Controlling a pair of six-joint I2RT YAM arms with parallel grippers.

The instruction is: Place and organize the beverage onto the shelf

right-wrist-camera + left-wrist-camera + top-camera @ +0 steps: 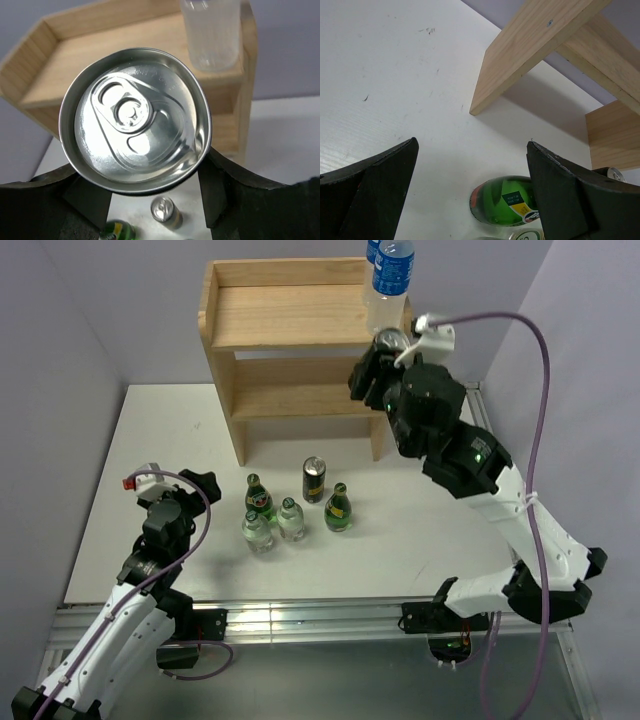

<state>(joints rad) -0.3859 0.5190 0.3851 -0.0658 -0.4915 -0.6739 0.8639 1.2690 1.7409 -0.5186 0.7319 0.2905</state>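
One counter [150, 440], one shelf [290, 330] at its back. Two water bottles [393, 275] stood on the top board. Four glass bottles [291, 520] and one dark can [314, 480] on counter. Right claw [140, 187] gripped a second can [135, 120] by the shelf; tab only clear from right wrist. Left claw [470, 190] gaped wide.

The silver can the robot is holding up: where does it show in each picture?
Top external: upper right, the can in the right gripper, by the shelf's right end.
Left wrist: not in it.
Right wrist: fills the centre, top facing the camera.
Shared landmark: the shelf, in all three views.
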